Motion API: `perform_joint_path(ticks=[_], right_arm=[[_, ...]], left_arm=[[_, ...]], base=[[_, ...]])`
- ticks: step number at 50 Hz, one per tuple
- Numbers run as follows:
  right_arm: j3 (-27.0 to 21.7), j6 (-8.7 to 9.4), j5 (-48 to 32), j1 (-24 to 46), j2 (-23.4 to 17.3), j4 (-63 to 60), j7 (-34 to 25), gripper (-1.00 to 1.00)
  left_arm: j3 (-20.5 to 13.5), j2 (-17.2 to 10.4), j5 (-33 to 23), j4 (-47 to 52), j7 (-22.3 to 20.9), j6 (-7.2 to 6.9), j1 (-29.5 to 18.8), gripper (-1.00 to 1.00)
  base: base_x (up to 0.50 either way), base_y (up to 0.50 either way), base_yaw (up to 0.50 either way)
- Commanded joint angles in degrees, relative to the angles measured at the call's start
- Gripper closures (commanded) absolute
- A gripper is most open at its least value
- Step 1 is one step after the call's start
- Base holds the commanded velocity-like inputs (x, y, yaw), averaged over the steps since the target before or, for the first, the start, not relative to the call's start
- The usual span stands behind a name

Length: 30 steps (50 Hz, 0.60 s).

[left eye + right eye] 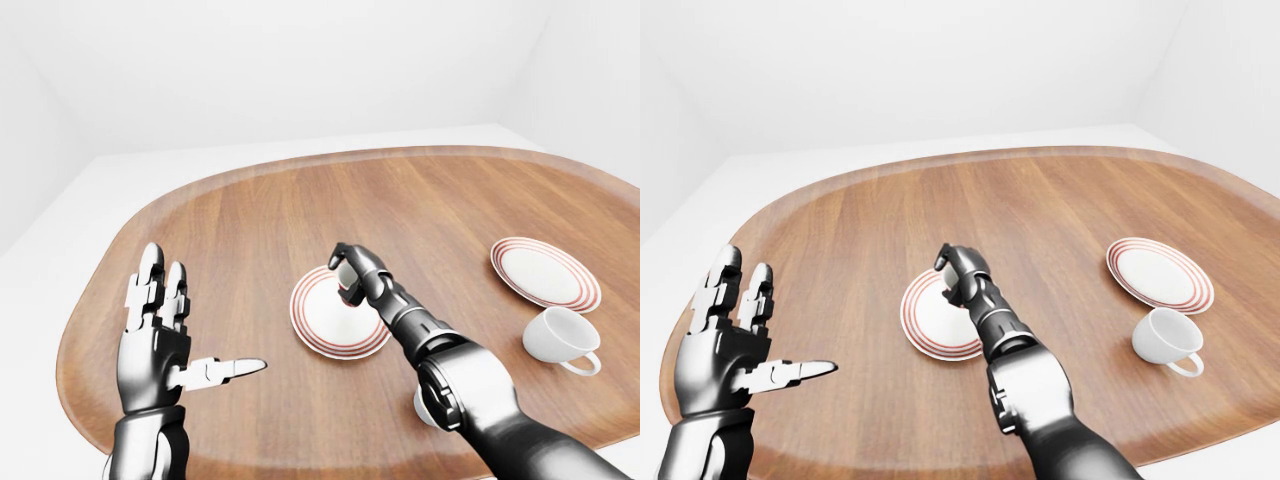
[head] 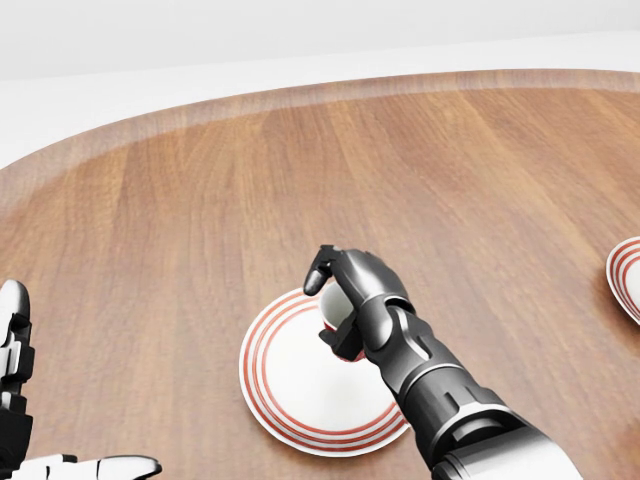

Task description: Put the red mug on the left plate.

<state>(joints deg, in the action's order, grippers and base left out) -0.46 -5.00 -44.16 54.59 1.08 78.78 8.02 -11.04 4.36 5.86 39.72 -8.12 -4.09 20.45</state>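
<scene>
My right hand (image 2: 336,310) is shut on the red mug (image 2: 334,304), whose white inside shows between the fingers. Most of the mug's red wall is hidden by the hand. The mug is low over the upper part of the left plate (image 2: 290,395), a white plate with red rings. I cannot tell whether it touches the plate. My left hand (image 1: 172,340) is raised at the left of the left-eye view, open and holding nothing, well apart from the plate.
A second red-ringed plate (image 1: 545,272) lies at the right of the wooden table (image 1: 240,230). A white mug (image 1: 560,338) sits upright below that plate. Something small and white (image 1: 421,405) shows partly under my right arm.
</scene>
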Motion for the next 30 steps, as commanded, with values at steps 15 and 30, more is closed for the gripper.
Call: perform_joint_path(ticks=[15,30], right_arm=[[-3.81,0.00,-4.85,-4.19,1.86,0.95,8.15,1.00],[-4.49,0.00,-3.83,-3.01,2.78,0.92,10.06,1.00]], left_arm=[[-0.17,-0.06,0.08,-0.61,-0.10,0.00,-0.37,-1.00],[-0.61,-0.19,0.42,-1.14,-0.18,0.10,-0.69,-1.00]], base=[[0.00,0.00,0.00],[0.00,0.00,0.00]])
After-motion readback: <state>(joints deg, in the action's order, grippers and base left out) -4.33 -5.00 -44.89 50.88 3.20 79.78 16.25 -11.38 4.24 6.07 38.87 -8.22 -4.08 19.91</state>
